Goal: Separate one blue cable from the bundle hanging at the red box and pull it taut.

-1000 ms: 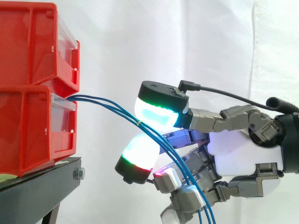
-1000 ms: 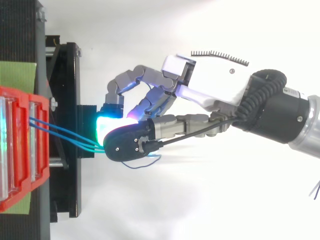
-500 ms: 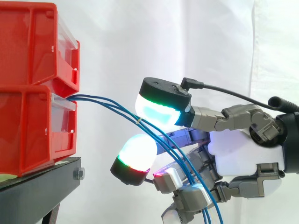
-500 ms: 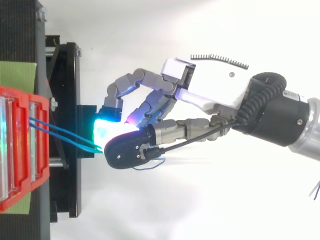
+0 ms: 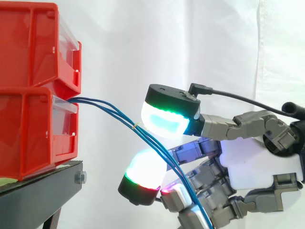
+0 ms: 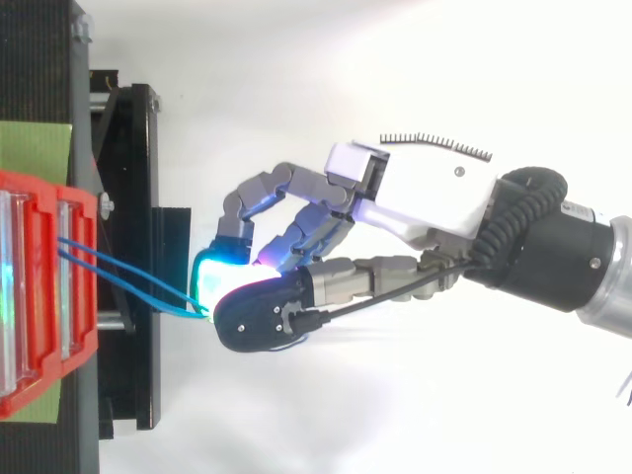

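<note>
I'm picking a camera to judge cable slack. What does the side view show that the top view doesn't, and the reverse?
Side: the cables leave the lower of two stacked red bins, sag past a small tie and run down across the hand. Top: the cables start apart at the bin and converge sideways toward the hand. Both: blue cables from bin to hand, black stand under the bins.

Stacked red bins (image 5: 29, 125) on black stand (image 5: 34, 196)

Lab test bench: white curtain (image 5: 190, 38) behind red storage bins (image 5: 28, 95) on a black metal stand (image 5: 38, 195).
</note>
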`<state>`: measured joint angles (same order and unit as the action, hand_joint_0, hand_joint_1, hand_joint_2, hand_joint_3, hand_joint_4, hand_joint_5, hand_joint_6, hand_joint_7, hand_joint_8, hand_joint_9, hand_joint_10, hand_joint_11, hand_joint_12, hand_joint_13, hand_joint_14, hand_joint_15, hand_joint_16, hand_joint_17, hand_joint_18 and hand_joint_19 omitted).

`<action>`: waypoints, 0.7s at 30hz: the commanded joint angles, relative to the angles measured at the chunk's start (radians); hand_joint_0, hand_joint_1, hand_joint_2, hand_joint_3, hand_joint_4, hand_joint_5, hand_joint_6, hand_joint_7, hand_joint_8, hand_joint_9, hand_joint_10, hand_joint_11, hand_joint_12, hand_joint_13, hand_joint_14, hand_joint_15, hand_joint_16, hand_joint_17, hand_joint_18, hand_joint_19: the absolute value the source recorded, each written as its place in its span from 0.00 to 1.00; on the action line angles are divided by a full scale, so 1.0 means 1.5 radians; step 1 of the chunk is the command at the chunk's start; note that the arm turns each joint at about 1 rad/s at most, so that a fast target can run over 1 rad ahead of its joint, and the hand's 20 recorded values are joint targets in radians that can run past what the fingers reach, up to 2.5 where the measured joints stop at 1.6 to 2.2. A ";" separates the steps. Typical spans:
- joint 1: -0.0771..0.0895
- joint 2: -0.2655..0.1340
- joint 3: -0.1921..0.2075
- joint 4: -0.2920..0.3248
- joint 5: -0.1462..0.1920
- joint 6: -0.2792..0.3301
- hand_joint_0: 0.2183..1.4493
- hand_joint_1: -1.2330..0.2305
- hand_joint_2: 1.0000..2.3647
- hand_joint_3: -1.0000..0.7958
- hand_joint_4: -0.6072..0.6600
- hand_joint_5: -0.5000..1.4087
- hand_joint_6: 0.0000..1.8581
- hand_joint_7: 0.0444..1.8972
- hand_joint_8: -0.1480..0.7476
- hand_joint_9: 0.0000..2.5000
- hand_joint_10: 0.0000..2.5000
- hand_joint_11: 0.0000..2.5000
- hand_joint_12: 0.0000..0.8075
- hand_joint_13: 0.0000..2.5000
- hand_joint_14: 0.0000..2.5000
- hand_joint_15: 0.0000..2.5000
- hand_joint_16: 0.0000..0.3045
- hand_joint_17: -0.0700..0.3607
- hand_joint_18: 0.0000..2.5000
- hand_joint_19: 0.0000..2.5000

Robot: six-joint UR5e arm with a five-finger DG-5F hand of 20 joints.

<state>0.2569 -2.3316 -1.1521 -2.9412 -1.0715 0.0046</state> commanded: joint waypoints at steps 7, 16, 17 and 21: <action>0.013 0.011 0.000 -0.025 0.004 0.017 0.25 0.45 0.00 0.28 0.61 0.13 0.46 0.46 0.50 0.39 0.01 0.44 0.48 0.42 0.01 0.35 0.19 0.46 0.30 0.23; 0.014 0.026 0.000 -0.043 0.010 0.016 0.24 0.44 0.00 0.28 0.61 0.13 0.46 0.45 0.51 0.39 0.01 0.44 0.49 0.42 0.01 0.34 0.19 0.47 0.30 0.22; 0.014 0.027 0.000 -0.044 0.010 0.016 0.25 0.44 0.00 0.28 0.61 0.13 0.46 0.46 0.50 0.39 0.01 0.44 0.48 0.43 0.01 0.34 0.19 0.46 0.30 0.23; 0.014 0.030 0.000 -0.044 0.008 0.016 0.29 0.39 0.00 0.28 0.59 0.13 0.46 0.46 0.48 0.39 0.01 0.44 0.46 0.43 0.01 0.35 0.18 0.45 0.30 0.23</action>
<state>0.2778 -2.2901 -1.1520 -3.0054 -1.0583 0.0294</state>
